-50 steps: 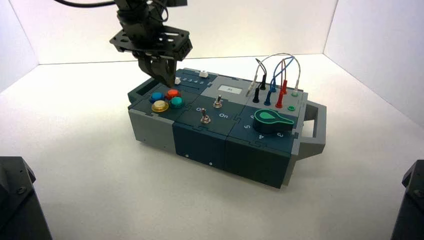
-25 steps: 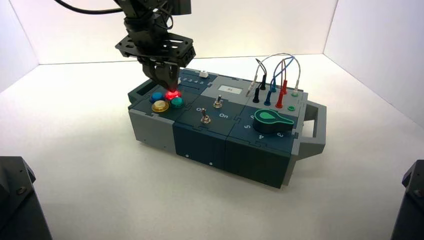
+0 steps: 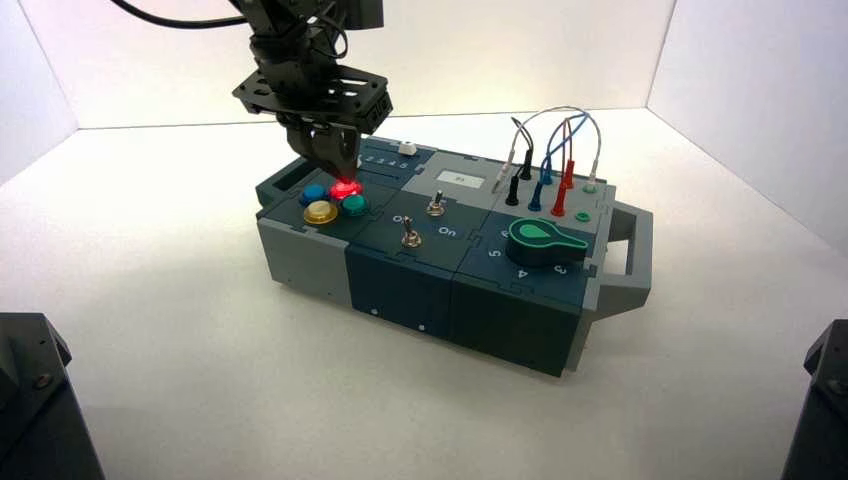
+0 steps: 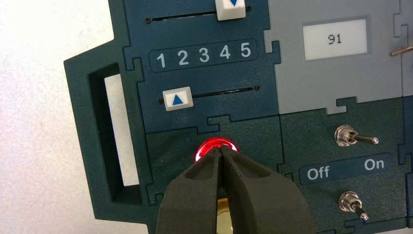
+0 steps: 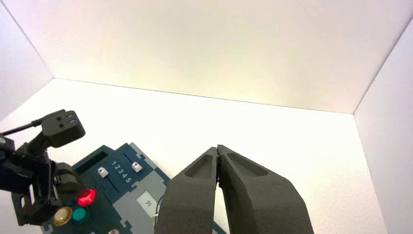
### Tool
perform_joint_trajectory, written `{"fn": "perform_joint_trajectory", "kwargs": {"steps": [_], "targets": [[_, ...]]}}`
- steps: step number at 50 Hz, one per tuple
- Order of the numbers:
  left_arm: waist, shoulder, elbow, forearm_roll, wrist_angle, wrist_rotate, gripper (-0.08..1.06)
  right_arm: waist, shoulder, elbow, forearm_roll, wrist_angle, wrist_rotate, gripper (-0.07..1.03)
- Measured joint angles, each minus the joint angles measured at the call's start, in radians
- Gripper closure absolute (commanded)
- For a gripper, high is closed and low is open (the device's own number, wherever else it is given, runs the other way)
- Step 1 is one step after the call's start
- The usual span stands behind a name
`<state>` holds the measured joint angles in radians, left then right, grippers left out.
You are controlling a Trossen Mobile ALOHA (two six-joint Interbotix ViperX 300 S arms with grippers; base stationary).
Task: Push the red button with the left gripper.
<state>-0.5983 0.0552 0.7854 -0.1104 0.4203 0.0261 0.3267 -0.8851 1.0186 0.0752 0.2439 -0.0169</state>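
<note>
Spanning the middle of the high view, the pale surface (image 3: 240,390) carries the box (image 3: 400,290), whose long side slants from the upper left toward the lower right of the frame. The left end effector (image 3: 343,176) reaches down from the upper left to the box's button panel, its two fingers clenched together with nothing between them and the tips right at the red button (image 3: 346,189). The right end effector (image 5: 217,146) is idle, out of the high view and off to the robot's right, also closed on nothing. The red button sits left of centre in the high view, in the group with the blue button (image 3: 314,194), the yellow button (image 3: 320,212) and the teal button (image 3: 354,204). It glows bright red, so the push looks to have registered; what seems left is lifting the tips clear. Being a round dome, it has no long axis; its crown faces up out of the panel, toward the tips.
</note>
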Motion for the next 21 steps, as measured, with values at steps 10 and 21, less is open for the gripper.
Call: {"fn": "perform_joint_trajectory", "kwargs": {"steps": [10, 21], "targets": [[0.000, -0.020, 0.017, 0.002, 0.005, -0.002, 1.01, 0.000, -0.003, -0.002, 0.017, 0.000, 0.002, 0.99], [0.000, -0.035, 0.028, 0.002, -0.002, 0.000, 1.01, 0.000, -0.006, 0.005, 0.020, 0.000, 0.002, 0.99]]}}
